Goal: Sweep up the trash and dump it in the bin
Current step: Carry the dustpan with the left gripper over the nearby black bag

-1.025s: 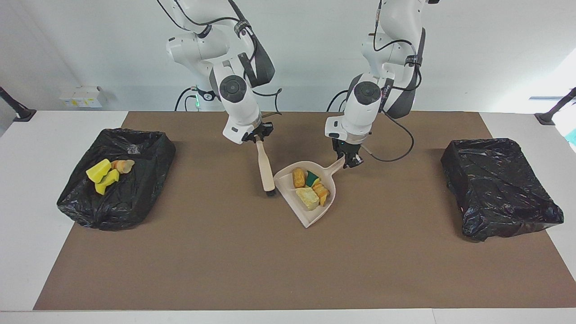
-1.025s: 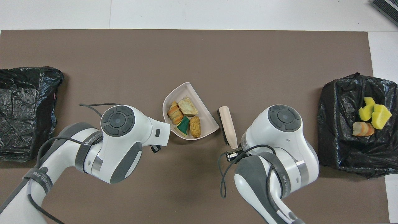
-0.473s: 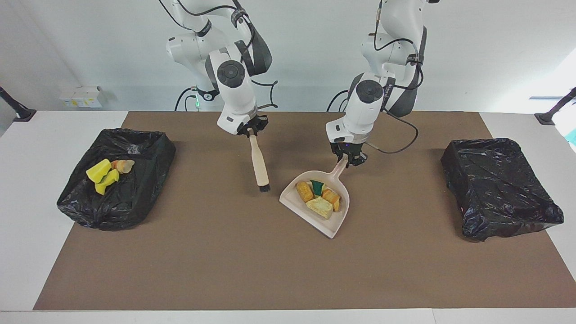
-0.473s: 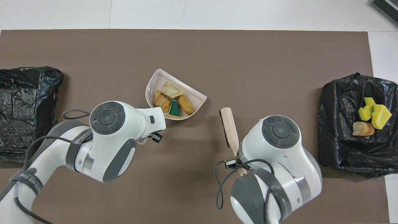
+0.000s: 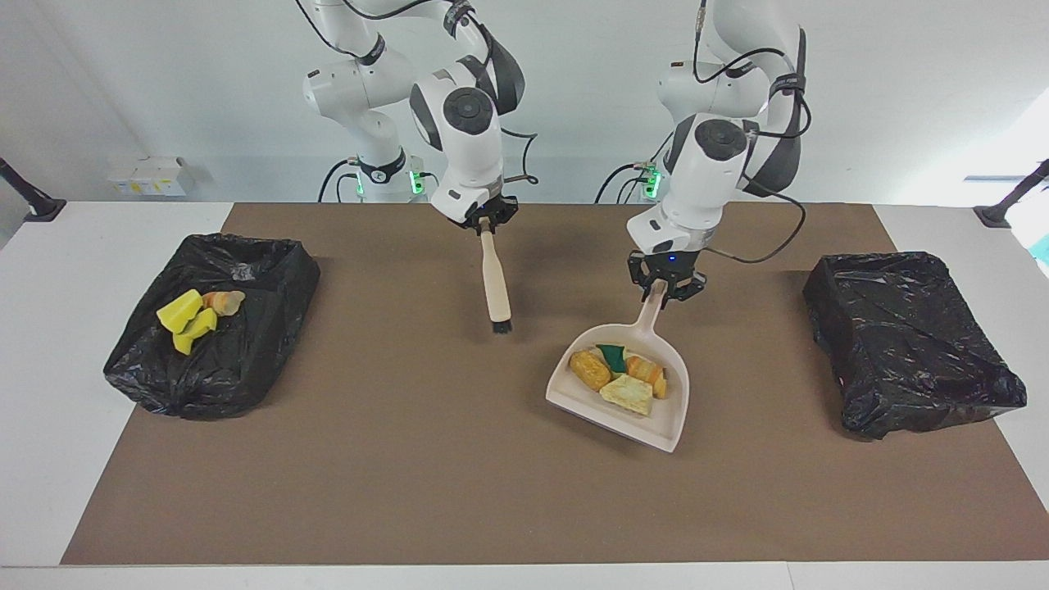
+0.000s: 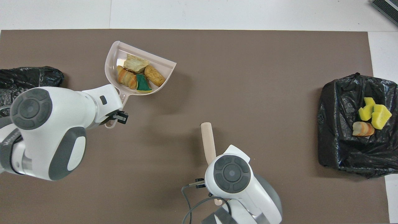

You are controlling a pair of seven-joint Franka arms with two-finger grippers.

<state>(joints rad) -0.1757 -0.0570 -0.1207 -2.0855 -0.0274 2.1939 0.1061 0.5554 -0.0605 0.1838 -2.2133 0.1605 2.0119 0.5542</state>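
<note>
My left gripper [image 5: 660,288] [image 6: 111,120] is shut on the handle of the beige dustpan [image 5: 574,394] [image 6: 110,58]. It holds the pan up over the brown mat, partway toward the bin [image 5: 910,344] [image 6: 26,77] at the left arm's end. Several pieces of trash [image 5: 624,378] [image 6: 136,76] lie in the pan: tan and orange lumps and a green-backed sponge. My right gripper [image 5: 485,220] is shut on the handle of the wooden brush [image 5: 497,283] [image 6: 208,141], which hangs bristles down over the mat; the wrist hides this gripper from overhead.
A second black-lined bin [image 5: 246,369] [image 6: 335,140] stands at the right arm's end with three scraps [image 5: 195,315] [image 6: 371,118] in it: two yellow sponges and an orange lump. The brown mat [image 5: 410,475] covers most of the table.
The left arm has lifted the loaded dustpan and swung it toward the bin at its own end. The right arm has raised the brush and drawn it back toward the robots.
</note>
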